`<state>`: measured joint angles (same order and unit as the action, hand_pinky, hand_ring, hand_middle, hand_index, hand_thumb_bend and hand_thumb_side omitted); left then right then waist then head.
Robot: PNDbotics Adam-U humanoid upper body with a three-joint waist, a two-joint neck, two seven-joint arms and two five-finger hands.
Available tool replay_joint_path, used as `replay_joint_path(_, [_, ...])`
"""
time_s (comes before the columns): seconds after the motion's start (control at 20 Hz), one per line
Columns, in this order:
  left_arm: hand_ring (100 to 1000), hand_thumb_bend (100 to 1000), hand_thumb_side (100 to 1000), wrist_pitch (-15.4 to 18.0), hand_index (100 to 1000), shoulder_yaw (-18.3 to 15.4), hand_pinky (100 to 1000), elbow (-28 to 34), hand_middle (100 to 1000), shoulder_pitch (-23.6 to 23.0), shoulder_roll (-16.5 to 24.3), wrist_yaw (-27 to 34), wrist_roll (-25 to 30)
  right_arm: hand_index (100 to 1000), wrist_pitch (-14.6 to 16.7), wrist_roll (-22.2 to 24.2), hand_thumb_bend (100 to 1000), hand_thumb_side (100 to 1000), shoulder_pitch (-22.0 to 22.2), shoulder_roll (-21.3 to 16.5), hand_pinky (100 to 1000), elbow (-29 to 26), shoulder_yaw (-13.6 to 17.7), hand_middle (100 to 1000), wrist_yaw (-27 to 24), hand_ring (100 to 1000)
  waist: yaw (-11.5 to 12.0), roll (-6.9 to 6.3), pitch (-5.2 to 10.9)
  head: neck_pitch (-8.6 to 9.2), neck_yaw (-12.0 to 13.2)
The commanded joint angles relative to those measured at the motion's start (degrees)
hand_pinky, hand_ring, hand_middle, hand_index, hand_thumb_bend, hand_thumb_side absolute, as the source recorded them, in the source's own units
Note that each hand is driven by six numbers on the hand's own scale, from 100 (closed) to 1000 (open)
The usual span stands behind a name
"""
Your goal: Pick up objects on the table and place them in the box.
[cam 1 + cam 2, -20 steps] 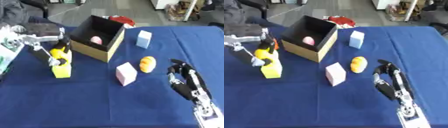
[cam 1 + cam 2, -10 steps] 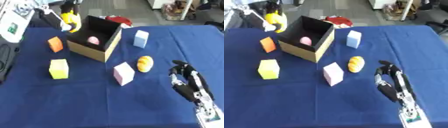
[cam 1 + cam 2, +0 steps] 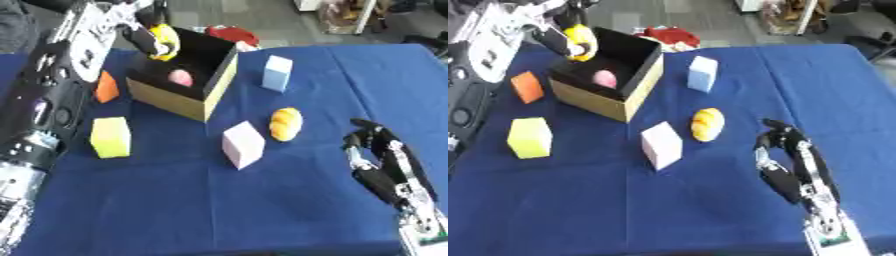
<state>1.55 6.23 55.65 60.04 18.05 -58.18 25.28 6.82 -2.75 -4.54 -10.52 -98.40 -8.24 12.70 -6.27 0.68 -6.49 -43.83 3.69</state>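
Take the box as your reference; it sits toward the far left of the blue bench.

1. Nearest you, well to the right of the box, your right hand hovers idle above the bench with its fingers loosely curled and nothing in them. Judged from its position, it is parked clear of the working side.

2. Between that hand and the box lie a pale pink block and, just beside it, an orange-yellow rounded object. Both await pickup.

3. To the near left of the box stands a yellow cube; closer to the box's left wall sits an orange block. To the right of the box stands a light blue block.

4. Inside the box, a pink rounded object already lies on the floor.

5. At the box's far left rim, your left hand has its fingers closed around a yellow object, held over the opening. This placement appears intended to let the object drop inside the walls, not on the rim.

6. Beyond the box lies a red object.
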Motion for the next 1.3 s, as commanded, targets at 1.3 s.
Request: replay_joint_path(1.3, [744,577,318,16.9,877,8.0,813,1.2,748,-5.7,10.7,-5.5,-9.9,821,0.0,-0.9,100,310,0.2,-1.7,807,-0.4,1.3,575,0.3,585,2.1,-1.07,0.50,0.26,-2.6])
